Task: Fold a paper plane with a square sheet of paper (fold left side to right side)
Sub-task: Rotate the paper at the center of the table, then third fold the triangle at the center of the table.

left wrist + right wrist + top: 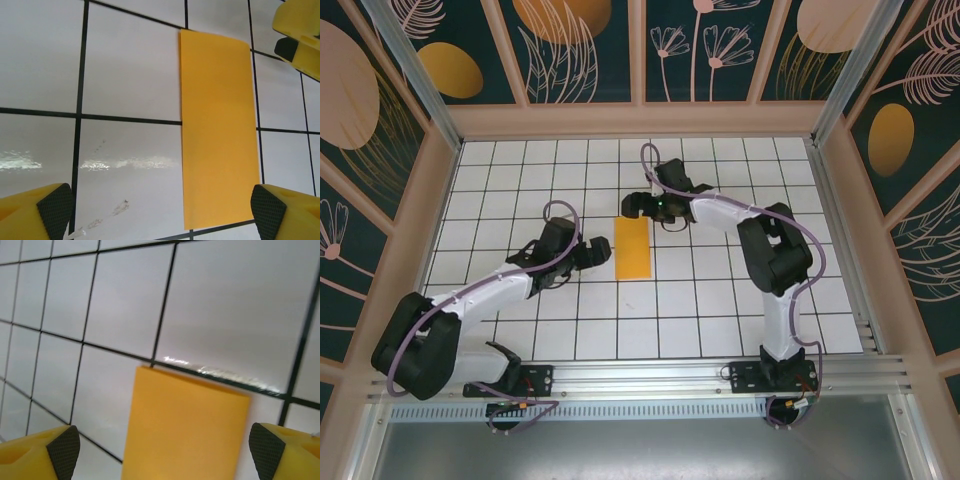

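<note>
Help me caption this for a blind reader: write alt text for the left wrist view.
A tall orange-yellow paper rectangle lies flat on a white table with black grid lines. The open left hand shows yellow fingers in both bottom corners, and part of the right hand shows at top right.

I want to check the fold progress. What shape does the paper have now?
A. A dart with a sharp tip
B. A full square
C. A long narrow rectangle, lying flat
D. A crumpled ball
C: the paper lies flat on the table as a long narrow rectangle with four square corners, about one tile wide and two tiles long.
</note>
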Robot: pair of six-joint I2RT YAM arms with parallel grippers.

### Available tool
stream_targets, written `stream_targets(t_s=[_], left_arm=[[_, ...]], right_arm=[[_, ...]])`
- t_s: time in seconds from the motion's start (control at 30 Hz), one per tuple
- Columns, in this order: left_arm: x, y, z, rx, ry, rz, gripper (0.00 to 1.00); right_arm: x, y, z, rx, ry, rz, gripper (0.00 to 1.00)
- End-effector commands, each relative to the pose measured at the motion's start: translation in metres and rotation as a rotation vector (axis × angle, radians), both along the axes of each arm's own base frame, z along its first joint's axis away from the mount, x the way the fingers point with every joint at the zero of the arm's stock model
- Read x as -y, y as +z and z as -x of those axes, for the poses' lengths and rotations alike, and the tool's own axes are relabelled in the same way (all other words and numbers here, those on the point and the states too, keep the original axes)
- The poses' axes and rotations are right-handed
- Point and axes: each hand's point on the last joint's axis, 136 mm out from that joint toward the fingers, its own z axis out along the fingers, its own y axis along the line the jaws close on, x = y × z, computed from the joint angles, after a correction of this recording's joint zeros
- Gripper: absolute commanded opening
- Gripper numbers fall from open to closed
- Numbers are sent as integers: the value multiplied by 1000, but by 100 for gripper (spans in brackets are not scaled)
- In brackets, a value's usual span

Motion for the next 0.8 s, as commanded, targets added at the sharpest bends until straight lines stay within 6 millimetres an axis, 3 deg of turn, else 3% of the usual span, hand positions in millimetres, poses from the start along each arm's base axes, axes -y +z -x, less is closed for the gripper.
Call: stream_targets(t_s=[0.0,0.4,0.77], left_arm=[[16,7,-3,4,-51,143,92],[26,-11,-3,-54,-91,176,85],[45,-19,-12,-94,-143,219,74]], right_arm=[[-18,0,7,-23,63,-89,89],[-15,-41,3,-78,58,-13,88],[4,-66,10,-108,66,88,70]])
